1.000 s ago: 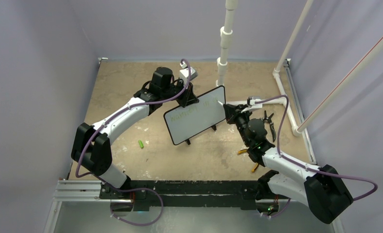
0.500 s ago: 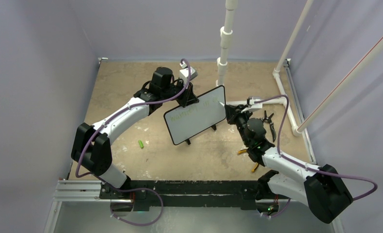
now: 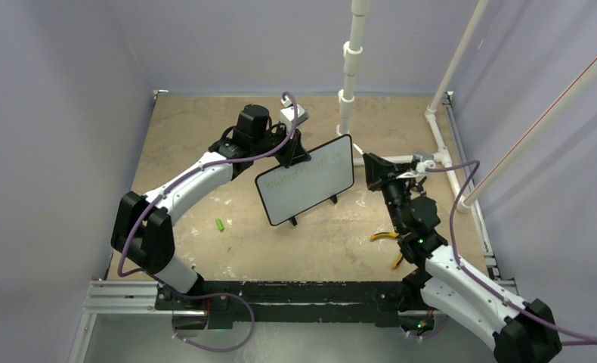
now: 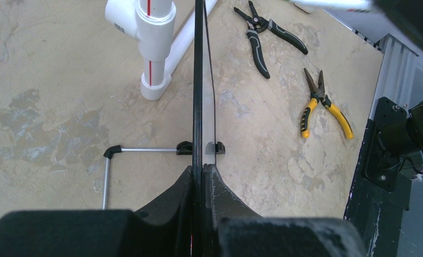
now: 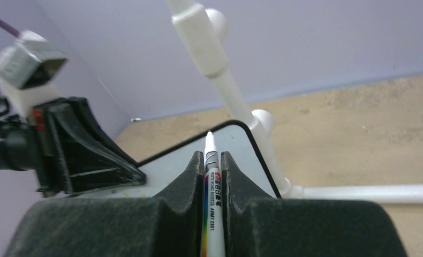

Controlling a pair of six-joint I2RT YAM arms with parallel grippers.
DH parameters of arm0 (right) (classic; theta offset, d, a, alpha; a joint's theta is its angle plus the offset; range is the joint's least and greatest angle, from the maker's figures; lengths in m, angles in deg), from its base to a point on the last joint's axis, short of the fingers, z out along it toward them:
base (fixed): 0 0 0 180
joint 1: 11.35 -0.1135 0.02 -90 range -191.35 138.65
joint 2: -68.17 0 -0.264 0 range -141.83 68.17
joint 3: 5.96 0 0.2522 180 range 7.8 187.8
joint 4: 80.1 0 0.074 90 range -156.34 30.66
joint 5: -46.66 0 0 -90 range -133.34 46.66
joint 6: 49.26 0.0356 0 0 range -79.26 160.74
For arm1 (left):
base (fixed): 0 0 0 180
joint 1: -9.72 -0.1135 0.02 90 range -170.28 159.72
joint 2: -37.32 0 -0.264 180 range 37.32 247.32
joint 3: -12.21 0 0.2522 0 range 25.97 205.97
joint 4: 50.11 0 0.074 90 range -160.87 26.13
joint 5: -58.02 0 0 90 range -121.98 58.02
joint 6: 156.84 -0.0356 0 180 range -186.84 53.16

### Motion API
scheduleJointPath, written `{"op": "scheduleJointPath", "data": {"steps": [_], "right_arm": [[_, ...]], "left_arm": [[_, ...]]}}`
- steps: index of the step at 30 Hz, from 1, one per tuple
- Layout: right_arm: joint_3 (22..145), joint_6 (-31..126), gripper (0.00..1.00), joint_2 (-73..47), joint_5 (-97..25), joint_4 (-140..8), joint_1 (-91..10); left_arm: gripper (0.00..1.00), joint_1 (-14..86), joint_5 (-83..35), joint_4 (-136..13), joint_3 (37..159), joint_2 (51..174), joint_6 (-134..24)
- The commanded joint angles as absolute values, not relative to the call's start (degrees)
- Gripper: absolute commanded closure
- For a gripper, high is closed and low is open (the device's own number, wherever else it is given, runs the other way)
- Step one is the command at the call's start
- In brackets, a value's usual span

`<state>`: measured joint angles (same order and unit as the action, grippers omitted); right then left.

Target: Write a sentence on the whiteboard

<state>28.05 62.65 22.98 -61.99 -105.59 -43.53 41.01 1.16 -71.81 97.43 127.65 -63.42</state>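
The left end effector (image 4: 203,171) is gripping the whiteboard (image 3: 304,190) while the right end effector (image 5: 213,160) is holding a marker (image 5: 211,176) beside it.
The whiteboard is standing tilted near the middle of the desk (image 3: 197,136), nearer the far edge, with the sentence (image 3: 303,172) showing faintly in green across its upper part. The left end effector is pinching the board's black frame. The right end effector is pinching the marker, whose tip is pointing at the board's upper right corner; contact cannot be told. Yellow-handled pliers (image 4: 322,104) and black pliers (image 4: 265,32) are lying toward the desk's right edge.
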Motion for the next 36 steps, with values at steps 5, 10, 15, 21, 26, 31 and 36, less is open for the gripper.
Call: {"op": "scheduleJointPath", "data": {"steps": [5,10,15,21,26,31,36], "right_arm": [[26.62,60.85,1.0,33.06,-57.51,-97.02,-43.42],[27.08,63.09,1.0,35.77,-58.17,-91.18,-43.43],[26.44,65.15,1.0,37.98,-57.98,-90.21,-43.38],[26.23,65.55,1.0,36.19,-54.9,-90.8,-43.43],[25.91,64.71,1.0,34.4,-49.27,-91.41,-43.38],[23.57,63.72,1.0,33.51,-43.52,-94.55,-43.51],[21.29,65.2,1.0,33.35,-40.56,-97.89,-43.83]], "left_arm": [[0.65,41.45,-0.2,-71.51,97.28,125.63,-63.84],[0.44,41.11,-3.36,-72.0,97.38,122.48,-64.11],[0.36,40.91,-8.19,-73.27,96.08,117.83,-63.65],[0.35,37.64,-14.66,-74.51,88.26,107.57,-58.32],[0.33,34.76,-18.2,-79.28,81.34,96.2,-54.41],[0.31,34.49,-19.01,-84.29,75.84,87.51,-50.85],[0.3,34.51,-16.32,-85.74,71.02,83.44,-49.18]]}}
